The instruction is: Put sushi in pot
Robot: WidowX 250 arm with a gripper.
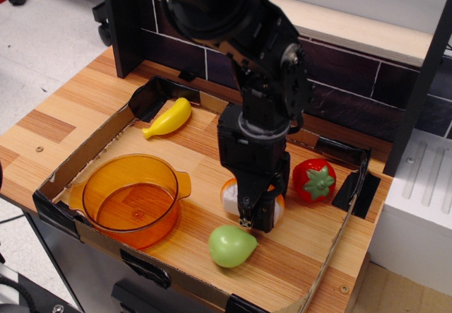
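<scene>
In the only view, the sushi (231,195) lies on the counter (296,256) inside a shallow cardboard tray (92,147), to the right of the orange pot (131,198) and just behind the green pear toy (232,245). The gripper (256,213) stands directly over the sushi's right part, hiding most of it, so the sushi's long axis cannot be told. Whether the fingers are apart or clamped on the sushi cannot be told either. The black arm (247,58) comes down from above and behind the pot's right side, its wrist nearly vertical. The pot sits empty, well apart from the gripper.
</scene>
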